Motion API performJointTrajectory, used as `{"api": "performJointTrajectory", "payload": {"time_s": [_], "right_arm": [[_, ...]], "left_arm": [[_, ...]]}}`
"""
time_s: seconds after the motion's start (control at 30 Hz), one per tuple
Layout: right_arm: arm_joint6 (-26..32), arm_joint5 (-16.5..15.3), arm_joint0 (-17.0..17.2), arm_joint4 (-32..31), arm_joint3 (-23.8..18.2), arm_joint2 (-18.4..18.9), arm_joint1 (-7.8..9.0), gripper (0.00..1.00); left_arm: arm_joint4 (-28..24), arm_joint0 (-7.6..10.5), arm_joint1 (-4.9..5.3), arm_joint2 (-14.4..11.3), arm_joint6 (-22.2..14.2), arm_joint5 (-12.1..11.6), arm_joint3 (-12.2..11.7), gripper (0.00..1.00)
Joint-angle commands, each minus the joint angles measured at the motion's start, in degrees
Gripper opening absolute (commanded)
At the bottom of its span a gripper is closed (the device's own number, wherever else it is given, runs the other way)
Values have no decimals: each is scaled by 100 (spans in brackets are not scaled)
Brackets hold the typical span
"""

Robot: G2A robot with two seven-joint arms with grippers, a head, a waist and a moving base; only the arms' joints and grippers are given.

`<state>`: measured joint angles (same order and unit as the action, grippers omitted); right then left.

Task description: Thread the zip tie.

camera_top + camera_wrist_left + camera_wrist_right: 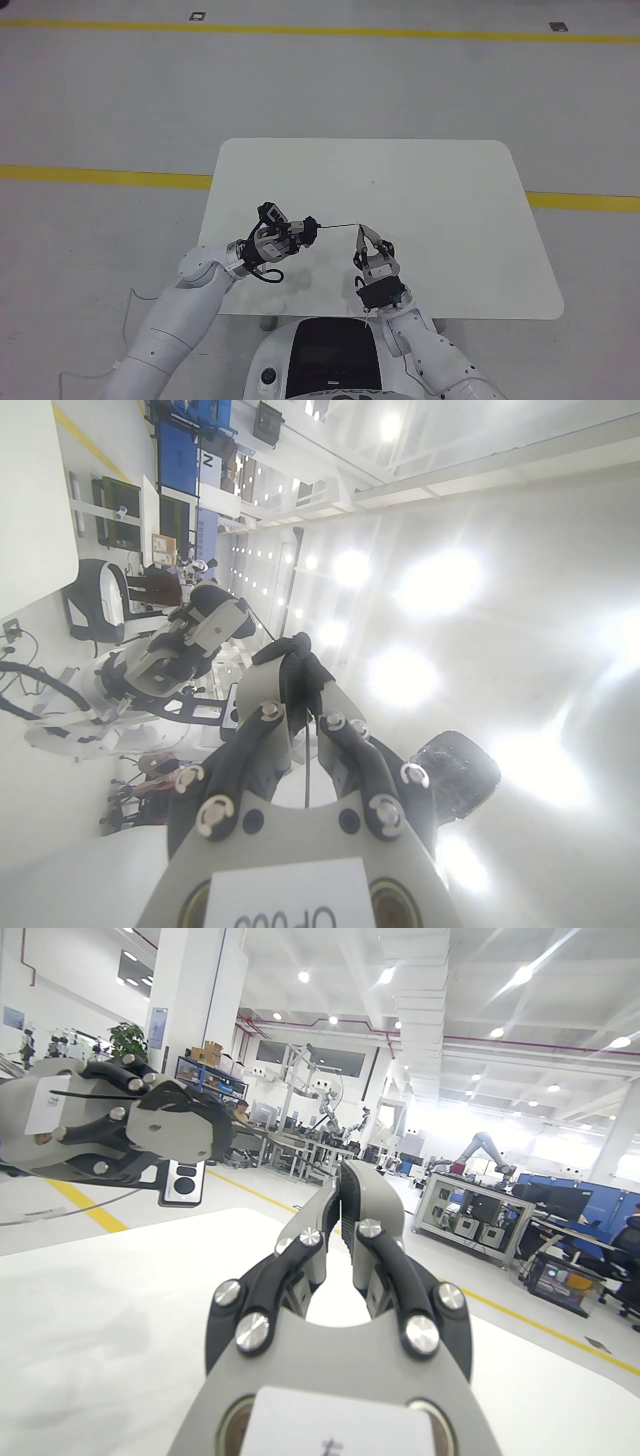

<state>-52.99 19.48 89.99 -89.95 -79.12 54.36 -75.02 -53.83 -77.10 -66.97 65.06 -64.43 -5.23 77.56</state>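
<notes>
Left gripper [299, 650] clamped on the zip tie [90, 1096]. Strap spans to the right gripper [341, 1180], pinched narrow on its other end. Worktop [450, 200] lies beneath both.

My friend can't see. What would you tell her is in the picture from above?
Two robot arms hold a thin black zip tie stretched between them, above a white table. The left pincer and the right pincer are each shut on it, the left one pointing toward the right one, and the right one pointing forward, away from the robot.
</notes>
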Motion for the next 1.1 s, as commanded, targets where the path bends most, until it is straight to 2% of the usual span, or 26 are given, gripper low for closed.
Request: {"api": "performJointTrajectory", "payload": {"time_s": [0.0,0.2,0.4,0.43,0.47,0.5,0.53,0.63,0.73,0.87,1.07], "right_arm": [[-8,0,28,0,-9,46,-14,0],[-17,0,55,0,3,77,-41,0],[87,0,-79,0,126,-131,-4,2],[120,0,-88,0,135,-141,3,33],[177,0,-96,0,142,-142,10,54],[215,0,-99,0,143,-136,15,73],[257,0,-99,0,153,-120,20,79],[379,0,-102,0,185,-92,38,69],[470,0,-99,0,187,-78,50,65],[501,0,-83,0,169,-41,61,69],[470,0,233,0,-136,443,57,85]], "left_arm": [[0,0,0,0,0,0,0,0],[0,0,0,0,0,0,0,0],[0,0,0,0,0,0,0,0],[0,0,0,0,0,0,0,0],[0,0,0,0,0,0,0,0],[0,0,0,0,0,0,0,0],[0,0,0,0,0,0,0,0],[0,0,0,0,0,0,0,0],[0,0,0,0,0,0,0,0],[0,0,0,0,0,0,0,0],[0,0,0,0,0,0,0,0]]}}
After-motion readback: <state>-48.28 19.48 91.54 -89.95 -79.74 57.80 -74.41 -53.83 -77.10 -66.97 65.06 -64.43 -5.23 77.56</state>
